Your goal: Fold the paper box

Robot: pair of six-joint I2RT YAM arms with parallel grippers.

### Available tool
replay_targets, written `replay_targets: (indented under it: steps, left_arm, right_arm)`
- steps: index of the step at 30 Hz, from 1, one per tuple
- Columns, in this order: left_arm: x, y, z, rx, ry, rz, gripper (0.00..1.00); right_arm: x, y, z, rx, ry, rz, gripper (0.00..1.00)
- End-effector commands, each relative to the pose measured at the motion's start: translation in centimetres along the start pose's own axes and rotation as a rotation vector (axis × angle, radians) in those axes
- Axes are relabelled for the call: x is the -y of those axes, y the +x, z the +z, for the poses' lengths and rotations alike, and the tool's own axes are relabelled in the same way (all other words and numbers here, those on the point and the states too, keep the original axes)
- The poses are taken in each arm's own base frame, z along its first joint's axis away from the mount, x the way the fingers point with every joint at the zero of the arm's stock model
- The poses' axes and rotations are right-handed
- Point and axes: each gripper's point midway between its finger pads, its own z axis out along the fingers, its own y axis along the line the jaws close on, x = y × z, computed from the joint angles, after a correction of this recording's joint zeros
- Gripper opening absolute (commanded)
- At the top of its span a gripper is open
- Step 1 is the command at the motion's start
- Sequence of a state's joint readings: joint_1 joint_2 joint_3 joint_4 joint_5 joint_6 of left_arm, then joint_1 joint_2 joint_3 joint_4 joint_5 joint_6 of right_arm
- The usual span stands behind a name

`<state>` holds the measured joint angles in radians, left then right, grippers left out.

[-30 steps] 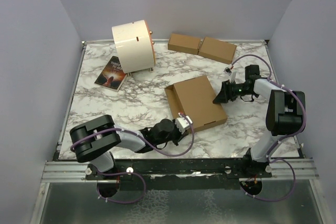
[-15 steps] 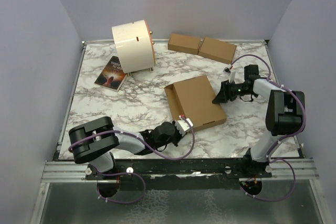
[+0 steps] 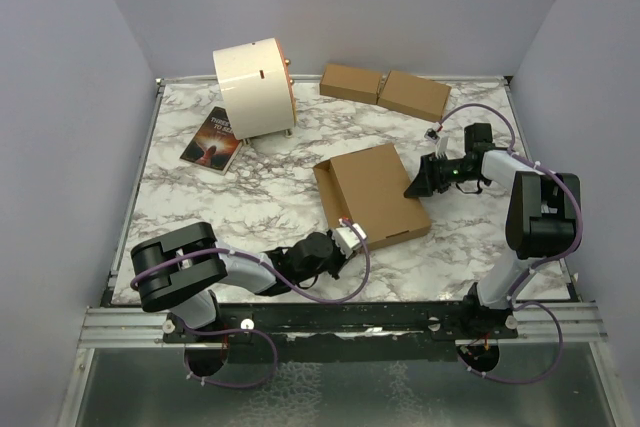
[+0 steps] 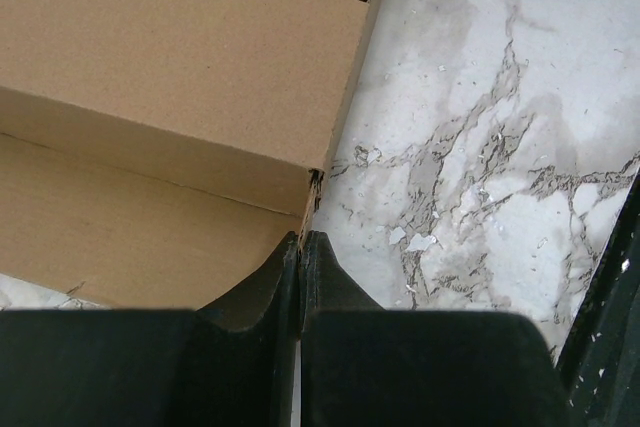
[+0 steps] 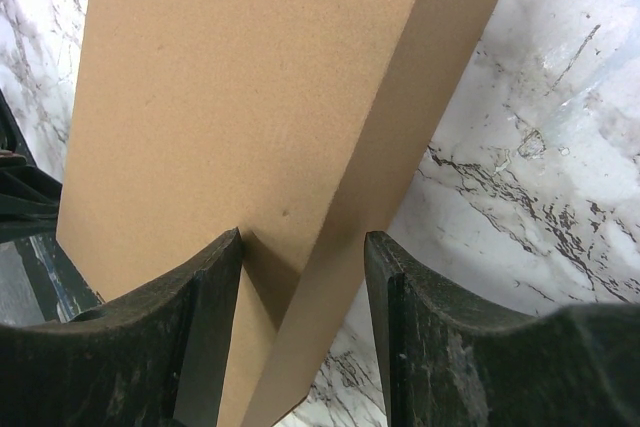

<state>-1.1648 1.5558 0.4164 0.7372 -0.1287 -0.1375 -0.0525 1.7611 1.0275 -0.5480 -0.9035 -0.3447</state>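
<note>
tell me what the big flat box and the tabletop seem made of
Paper box: plain brown cardboard, matte, fine grainy face, raw cut edges. Table: white, grey-veined marble look with slight sheen; real stone or printed laminate, can't tell.

Even, soft light; wrist views perhaps slightly blurred up close.

The paper box (image 3: 372, 194) lies on the table (image 3: 250, 197) at the centre of the frame. The drum (image 3: 253, 87) stands at upper left, with the book (image 3: 212, 139) just below and left of it. The two small closed boxes (image 3: 385, 88) lie side by side at upper centre, behind the paper box. The left gripper (image 3: 352, 235) is at its lower corner. The right gripper (image 3: 418, 185) straddles its right edge.
</note>
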Motion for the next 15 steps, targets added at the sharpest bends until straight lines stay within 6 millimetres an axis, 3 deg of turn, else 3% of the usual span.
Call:
replay_targets:
  steps: [1,15]
  left_arm:
    - [-1.57,-1.62,0.08,0.069,-0.079,-0.054,0.0]
    - [-2.04,-2.01,-0.1,0.078,-0.104,-0.045,0.0]
  right_arm:
    - [1.58,2.69,0.71,-0.101,0.088,-0.006,0.51]
    - [1.2,2.75,0.84,-0.103,0.072,-0.015,0.51]
